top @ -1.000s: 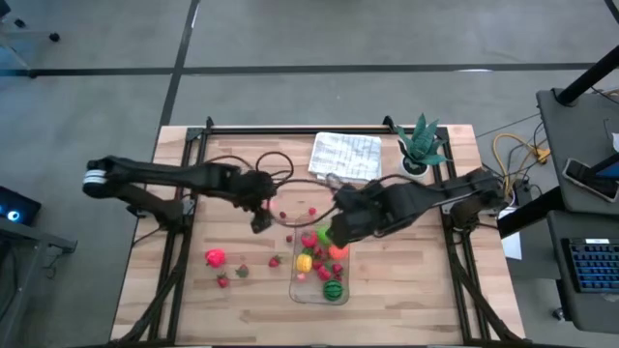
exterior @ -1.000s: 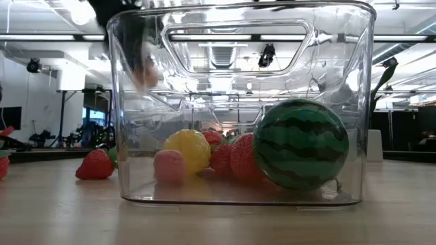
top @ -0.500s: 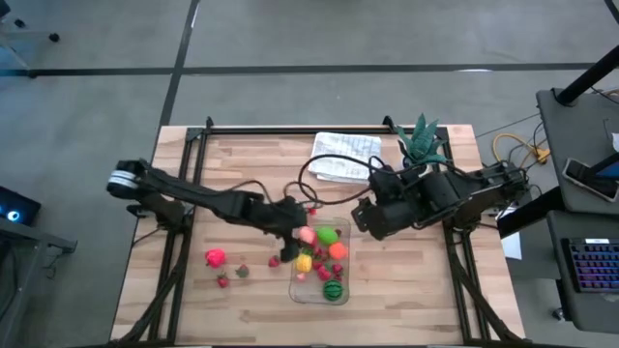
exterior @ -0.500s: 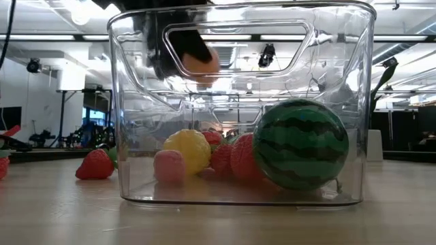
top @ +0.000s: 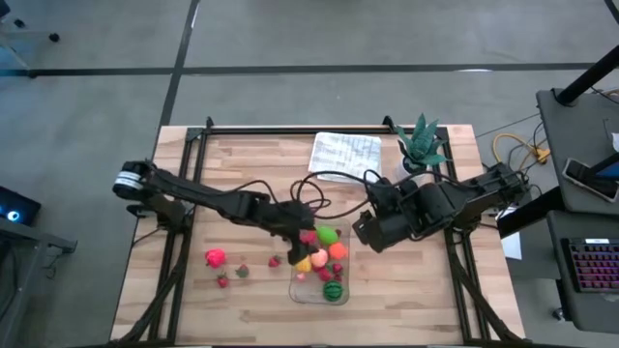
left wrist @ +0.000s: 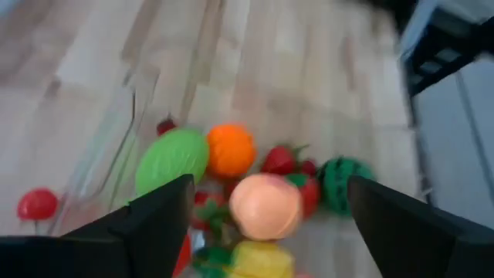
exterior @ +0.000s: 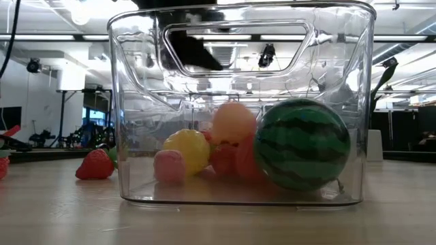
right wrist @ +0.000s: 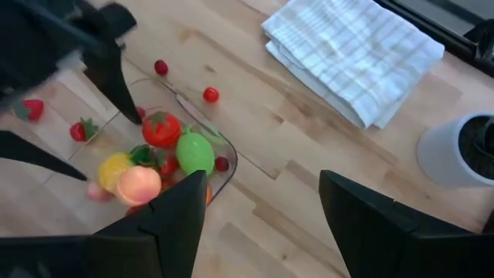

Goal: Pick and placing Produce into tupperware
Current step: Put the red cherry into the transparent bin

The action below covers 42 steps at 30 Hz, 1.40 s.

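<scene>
The clear tupperware (top: 296,286) stands near the table's front middle. It holds a striped melon (exterior: 301,144), a yellow fruit (exterior: 187,150), a green one (left wrist: 171,161), an orange one (left wrist: 230,150) and a peach-coloured fruit (exterior: 234,122) lying on top of the others. My left gripper (top: 302,235) hovers open over the container's far end, above the peach-coloured fruit (left wrist: 265,206). My right gripper (top: 363,232) hangs open and empty just right of the container. A red fruit (top: 215,257) and strawberries (top: 242,272) lie loose on the table to the left.
A folded white cloth (top: 346,155) lies at the far middle and a spiky plant in a white pot (top: 421,145) stands at the far right. Small red fruits (right wrist: 210,95) lie beyond the container's far end. A strawberry (exterior: 95,165) rests beside its left wall.
My left gripper has carried the peach-coloured fruit toward the table's right until it stood over the tupperware, then opened and let go. The fruit has fallen in and lies on the other produce. My right gripper has drawn back from over the container toward the right edge.
</scene>
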Motion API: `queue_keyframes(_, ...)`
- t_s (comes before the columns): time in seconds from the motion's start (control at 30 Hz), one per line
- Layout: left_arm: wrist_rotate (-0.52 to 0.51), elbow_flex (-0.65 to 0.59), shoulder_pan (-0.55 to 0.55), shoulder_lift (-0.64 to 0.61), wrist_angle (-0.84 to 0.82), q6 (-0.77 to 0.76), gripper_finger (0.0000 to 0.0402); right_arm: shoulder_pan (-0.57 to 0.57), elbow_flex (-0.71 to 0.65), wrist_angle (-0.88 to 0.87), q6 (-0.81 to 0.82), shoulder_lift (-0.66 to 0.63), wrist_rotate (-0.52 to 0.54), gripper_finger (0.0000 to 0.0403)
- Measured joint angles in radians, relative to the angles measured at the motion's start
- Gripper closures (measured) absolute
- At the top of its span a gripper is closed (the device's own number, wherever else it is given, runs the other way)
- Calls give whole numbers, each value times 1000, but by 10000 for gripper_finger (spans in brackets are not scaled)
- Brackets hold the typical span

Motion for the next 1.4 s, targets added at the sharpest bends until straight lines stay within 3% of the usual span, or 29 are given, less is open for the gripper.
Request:
queue_keyframes(0.13,2,37,23,-64,-57,-39,60,0,-1,1,7,-1,1,161)
queue_keyframes(0.27,2,99,119,-124,-196,-89,63,-3,-1,1,10,-4,8,161)
queue_keyframes(0.4,14,121,242,-140,-348,155,83,-10,-2,1,17,-4,8,161)
queue_keyframes(0.53,164,102,366,-144,-386,382,116,-11,-4,1,42,-4,8,161)
queue_keyframes(0.7,183,75,457,-84,-366,453,152,-11,-6,1,90,-2,9,161)
queue_keyframes(0.87,182,76,474,15,-313,497,174,-12,-22,9,173,-2,11,161)
queue_keyframes(1.2,182,75,420,152,-315,930,198,-23,-74,11,307,0,5,161)
queue_keyframes(1.4,184,76,403,193,-270,1004,199,-23,-84,11,345,0,1,161)
